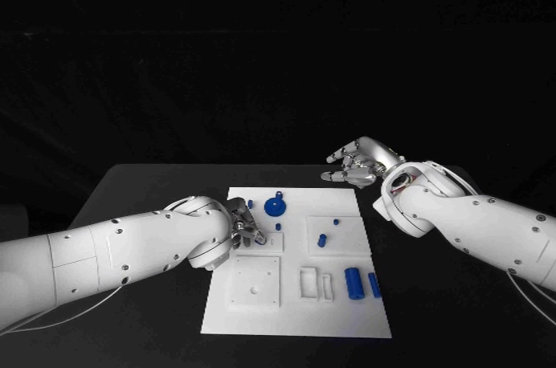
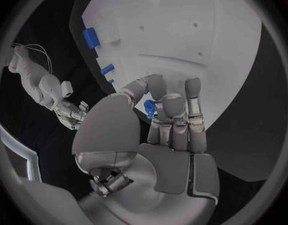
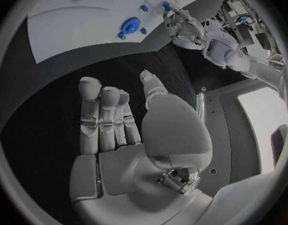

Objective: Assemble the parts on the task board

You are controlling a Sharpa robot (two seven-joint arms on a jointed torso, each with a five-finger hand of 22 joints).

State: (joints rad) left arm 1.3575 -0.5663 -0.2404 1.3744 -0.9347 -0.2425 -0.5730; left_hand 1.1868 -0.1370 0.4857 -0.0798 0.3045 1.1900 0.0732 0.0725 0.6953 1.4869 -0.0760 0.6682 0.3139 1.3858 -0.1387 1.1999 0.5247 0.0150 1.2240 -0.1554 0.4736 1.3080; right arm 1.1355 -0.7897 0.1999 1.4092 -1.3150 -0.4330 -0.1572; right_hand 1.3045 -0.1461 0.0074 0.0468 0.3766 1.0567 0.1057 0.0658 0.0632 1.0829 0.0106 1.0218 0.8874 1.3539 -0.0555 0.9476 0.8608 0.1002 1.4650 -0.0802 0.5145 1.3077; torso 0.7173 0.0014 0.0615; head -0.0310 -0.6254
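The white task board (image 1: 348,320) lies in the middle of the black table. My left hand (image 1: 243,228) hovers at the board's left edge and pinches a small blue part (image 2: 148,108) between its thumb and fingers (image 2: 172,116). My right hand (image 1: 358,162) is raised over the table just beyond the board's far right corner, fingers spread and palm (image 3: 128,160) empty. On the board I see a round blue disc (image 1: 275,206), several small blue pegs (image 1: 322,240) and two blue cylinders (image 1: 353,284).
A raised white square block (image 1: 255,282) and a slotted white holder (image 1: 315,284) sit on the near half of the board. Bare black table surrounds the board on all sides. The right wrist view shows the disc (image 3: 130,25) and my left hand (image 3: 181,25) beyond it.
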